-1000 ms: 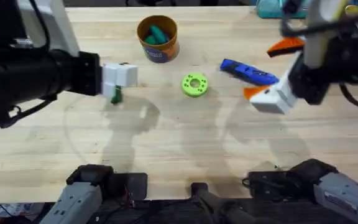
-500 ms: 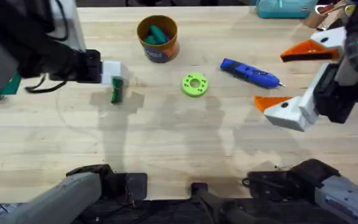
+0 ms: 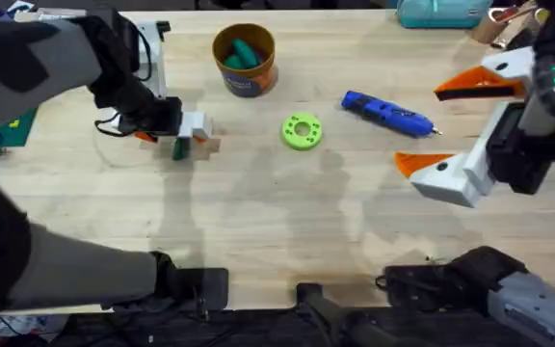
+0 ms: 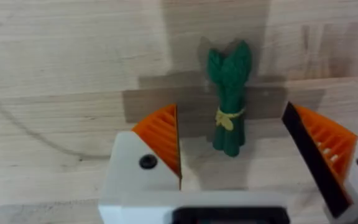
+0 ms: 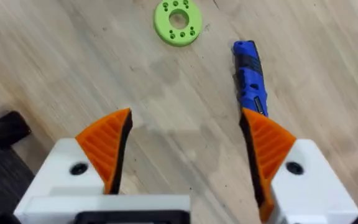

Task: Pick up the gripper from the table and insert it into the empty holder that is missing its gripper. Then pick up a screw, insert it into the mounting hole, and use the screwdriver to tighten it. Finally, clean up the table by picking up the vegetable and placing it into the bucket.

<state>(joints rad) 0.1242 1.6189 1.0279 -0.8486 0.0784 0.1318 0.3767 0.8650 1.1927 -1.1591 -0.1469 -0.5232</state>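
- Left claw (image 4: 232, 155) was spread wide, low over the surface (image 3: 287, 222), with the vegetable (image 4: 229, 102) lying between its pads, not pinched.
- Right claw (image 5: 185, 149) was spread too, near the screwdriver (image 5: 249, 76).
- Bucket (image 3: 245, 60) sat at the back.

A pale wooden tabletop (image 3: 287, 222) carries everything. Taking the lime-green ring (image 3: 303, 131) near the middle as the clock's centre, the bucket (image 3: 245, 60) stands at about eleven o'clock, with green pieces inside it. The screwdriver (image 3: 387, 113) lies at about two o'clock, near the ring, its tip pointing away from it. The vegetable (image 3: 180, 146) lies flat at nine o'clock, well apart from the ring. A teal container (image 3: 441, 12) sits at the far edge, near one o'clock.
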